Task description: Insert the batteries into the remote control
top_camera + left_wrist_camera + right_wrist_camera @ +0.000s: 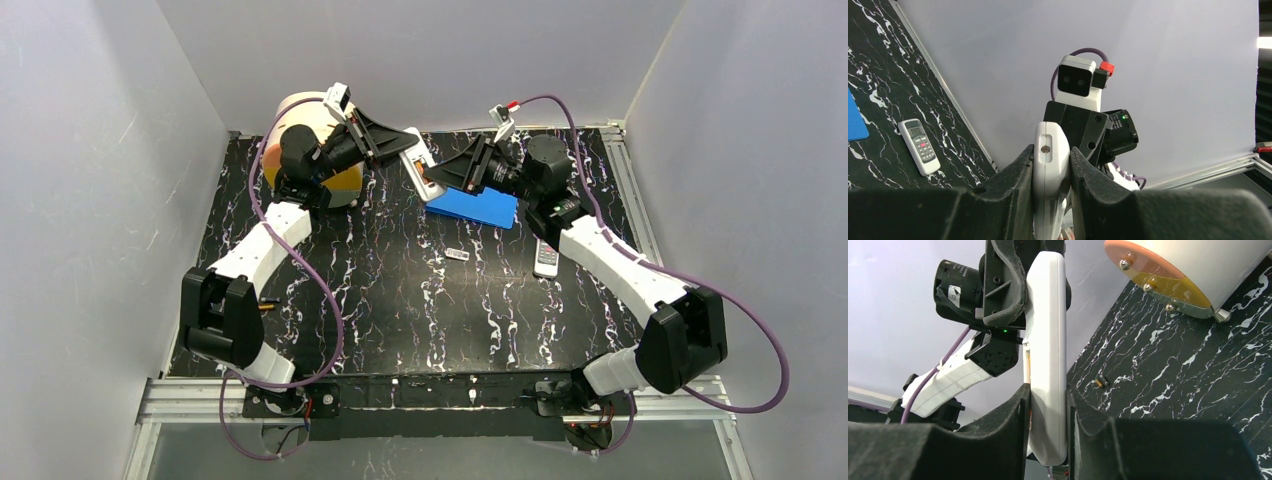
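While left pincer [1052,157] clamps remote [1047,315], right pincer [1048,395] likewise

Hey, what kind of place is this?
Probably a robot lab test booth: plain white walls box in a black marbled table, and the left arm and right arm are bolted to an aluminium rail.

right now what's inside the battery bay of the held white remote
An orange sliver, probably a battery, shows at the white remote's open side. The right gripper and left gripper cover the rest.
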Available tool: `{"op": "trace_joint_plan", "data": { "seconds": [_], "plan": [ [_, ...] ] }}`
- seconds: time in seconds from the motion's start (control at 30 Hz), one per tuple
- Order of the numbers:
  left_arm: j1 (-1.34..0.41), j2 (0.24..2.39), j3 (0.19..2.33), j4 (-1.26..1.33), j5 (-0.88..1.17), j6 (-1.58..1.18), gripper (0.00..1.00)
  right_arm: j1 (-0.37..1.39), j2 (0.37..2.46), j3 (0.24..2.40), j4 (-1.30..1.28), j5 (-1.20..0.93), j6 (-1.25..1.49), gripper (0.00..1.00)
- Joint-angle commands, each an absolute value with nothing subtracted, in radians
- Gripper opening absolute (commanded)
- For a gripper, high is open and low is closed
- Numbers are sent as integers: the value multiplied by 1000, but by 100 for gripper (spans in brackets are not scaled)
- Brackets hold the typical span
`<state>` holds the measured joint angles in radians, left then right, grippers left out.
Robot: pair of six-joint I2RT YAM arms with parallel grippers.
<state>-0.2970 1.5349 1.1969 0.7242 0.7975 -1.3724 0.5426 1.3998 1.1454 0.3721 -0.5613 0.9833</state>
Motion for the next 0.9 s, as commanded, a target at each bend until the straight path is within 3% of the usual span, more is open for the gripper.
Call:
{"op": "trace_joint_plan", "data": {
  "seconds": [0.0, 0.1, 0.3, 0.53, 0.87],
  "plan": [
    [-301, 1532, 1245, 733, 810, -1379, 0, 544, 1412, 1206, 287, -560, 870, 35],
    [-294, 1524, 1231, 729, 807, -1357, 0, 530, 1397, 1203, 307, -533, 903, 66],
    [-280, 1495, 1173, 711, 786, -1308, 0, 493, 1338, 1163, 365, -508, 864, 91],
    [-276, 1436, 1123, 617, 724, -1233, 0, 540, 1392, 1349, 1, -558, 422, 93],
    [-274, 1329, 1004, 511, 610, -1187, 0, 773, 1537, 1575, -415, -258, 4, 94]
  ]
}}
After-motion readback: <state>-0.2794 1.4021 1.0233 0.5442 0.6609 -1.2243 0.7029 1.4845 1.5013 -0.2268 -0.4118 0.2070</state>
